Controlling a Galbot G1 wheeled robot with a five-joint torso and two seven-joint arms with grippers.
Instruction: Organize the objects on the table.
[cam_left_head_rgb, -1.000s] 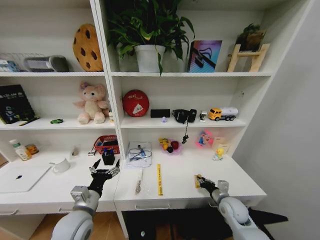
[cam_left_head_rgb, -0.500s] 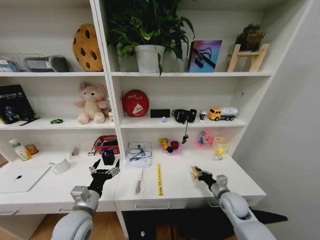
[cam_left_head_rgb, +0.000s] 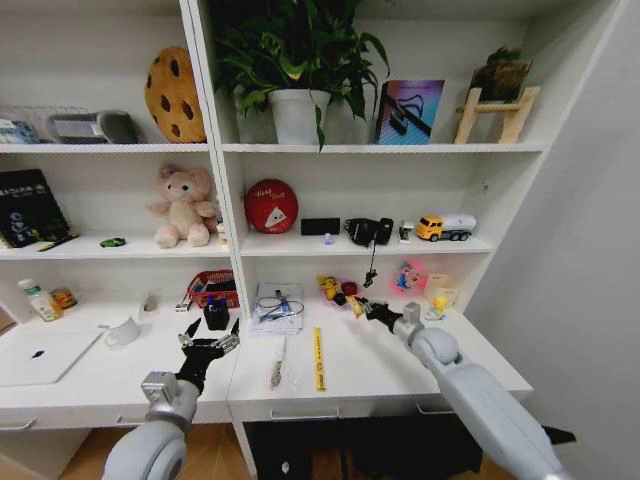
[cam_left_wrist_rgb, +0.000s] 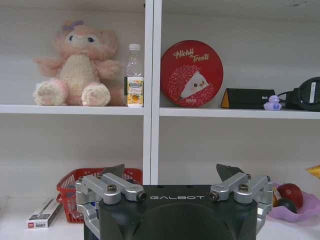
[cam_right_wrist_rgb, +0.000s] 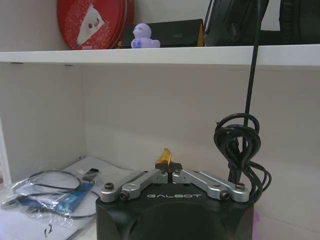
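Silver and flat, the laptop (cam_left_head_rgb: 45, 356) is lying closed at the far left of the white desk (cam_left_head_rgb: 370, 365), near a small bottle (cam_left_head_rgb: 36, 299) with a green cap. Just right of it the left gripper (cam_left_head_rgb: 208, 345) is hovering low over the desktop in front of the red basket (cam_left_head_rgb: 212, 288), its fingers (cam_left_wrist_rgb: 116, 172) spread wide and holding nothing. Further right, a bagged cable (cam_left_head_rgb: 277, 305) and a yellow ruler (cam_left_head_rgb: 318, 358) are lying loose on the desk. The right gripper (cam_left_head_rgb: 362, 306) is reaching out beside the pink dish (cam_left_head_rgb: 343, 294) of small items, under the dangling black cord (cam_right_wrist_rgb: 242, 142); its fingers are pinched together on a small yellow piece (cam_right_wrist_rgb: 163, 158), which is riding above the desktop.

Judging by its position, the piece is being carried toward the dish. To do this well, the arm should be keeping clear of the hanging cord, bringing the piece squarely over the dish's hollow, lowering close before letting go so nothing bounces out, and avoiding a nudge to the dish's rim.
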